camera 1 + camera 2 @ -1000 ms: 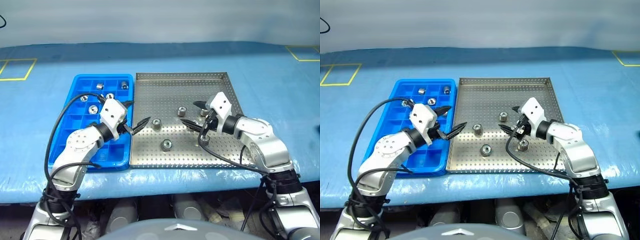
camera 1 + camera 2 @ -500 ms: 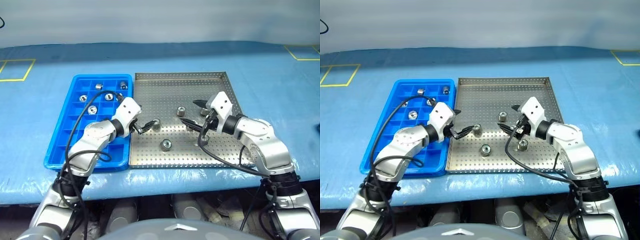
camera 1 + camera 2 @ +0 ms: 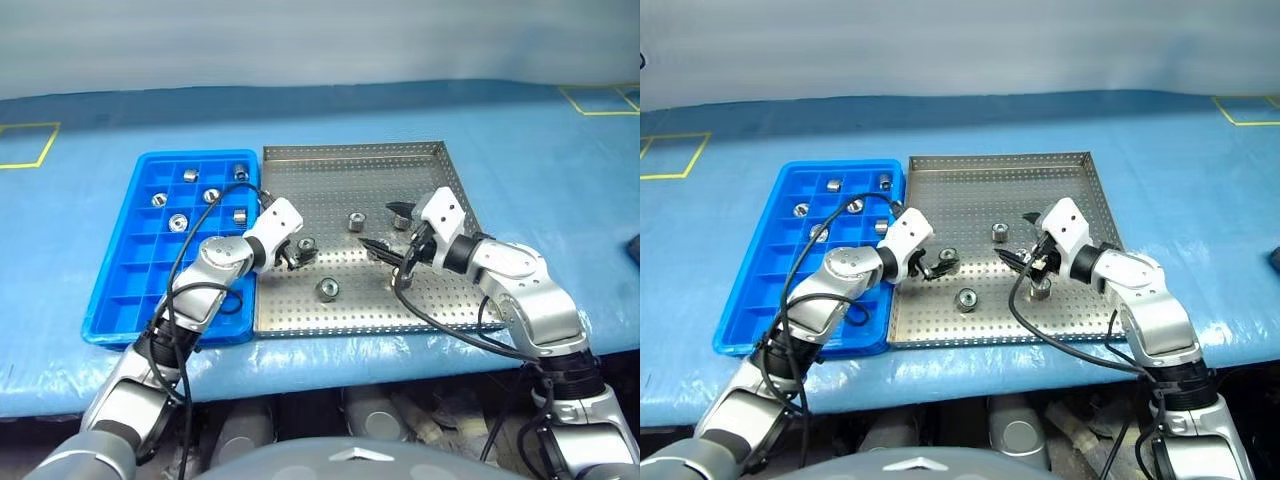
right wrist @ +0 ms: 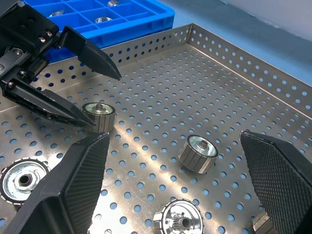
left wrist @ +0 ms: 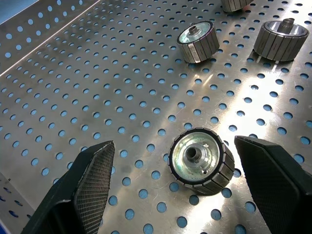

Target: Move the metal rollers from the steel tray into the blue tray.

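A test lab: blue-covered table (image 3: 90,120) with yellow tape squares (image 3: 25,145), plain wall behind.

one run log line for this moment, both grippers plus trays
left gripper: open, straddling a roller in steel tray | right gripper: open, holding nothing | blue tray: six rollers inside

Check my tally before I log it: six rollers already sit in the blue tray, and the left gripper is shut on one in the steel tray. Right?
Not quite. In the left wrist view the left gripper is open, its fingers either side of a roller on the steel tray. Six do sit in the blue tray.
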